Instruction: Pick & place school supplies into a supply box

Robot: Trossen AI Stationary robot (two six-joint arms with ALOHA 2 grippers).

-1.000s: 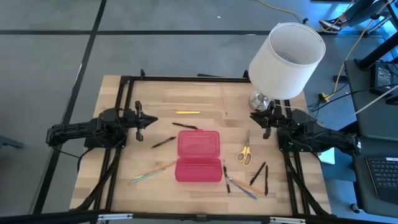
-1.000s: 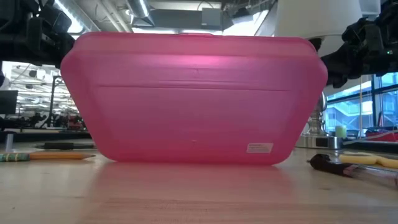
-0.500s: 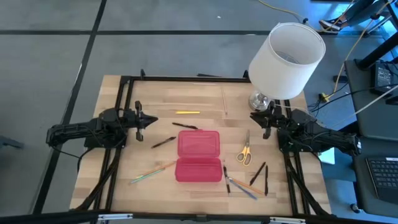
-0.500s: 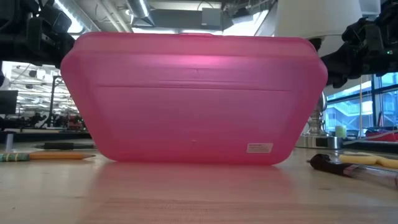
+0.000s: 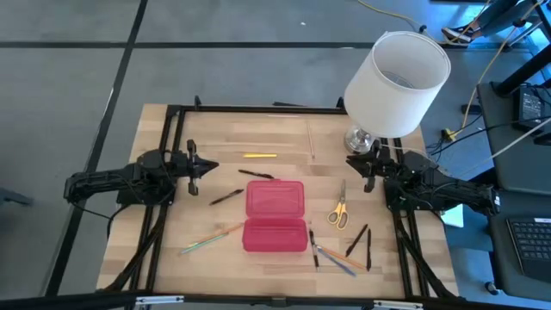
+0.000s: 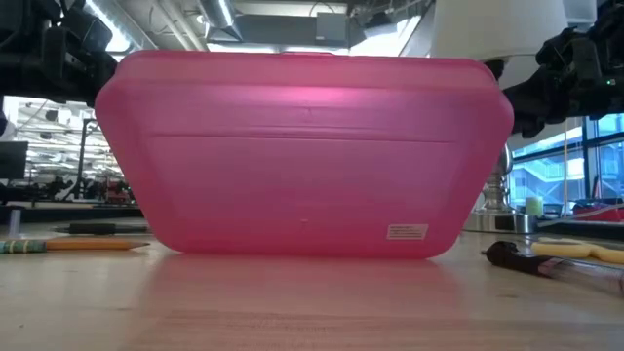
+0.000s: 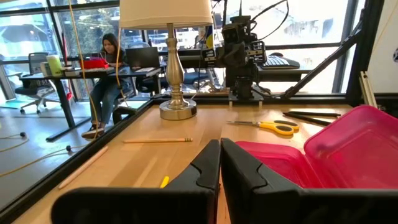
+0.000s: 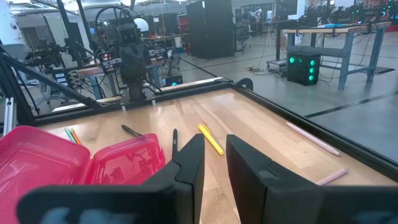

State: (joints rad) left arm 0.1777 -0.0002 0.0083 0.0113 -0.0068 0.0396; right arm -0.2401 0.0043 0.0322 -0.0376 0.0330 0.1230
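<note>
**High view: supply box open at centre, both tools idle at the sides**

- Left tool [image 5: 213, 165]: fingers pressed together, empty, touching nothing; at the tabletop's [image 5: 284, 142] left side, pointing inward.
- Right tool [image 5: 349, 161]: fingers parted by a narrow gap, empty, touching nothing; at the right side beside the lamp base [image 5: 359, 139], pointing inward.
- Supply box [image 5: 275, 215]: pink, lid swung open, lying flat at the tabletop's centre between the tools; long axis left to right, two halves near and far.
- Near edge, right of the box: cluster of pens [image 5: 344, 248], mostly pointing near to far.
- Near edge, left: coloured pencils [image 5: 209, 238], slanted.
- Scissors [image 5: 338, 208]: yellow handles, right of the box, blades pointing far.
- Black pen [image 5: 226, 197]: left of the box, slanted.
- Black pen [image 5: 256, 175]: just beyond the box.
- Yellow pencil [image 5: 259, 155]: farther back, lying left to right.
- Lamp shade [image 5: 397, 71]: white, far right corner.
</note>
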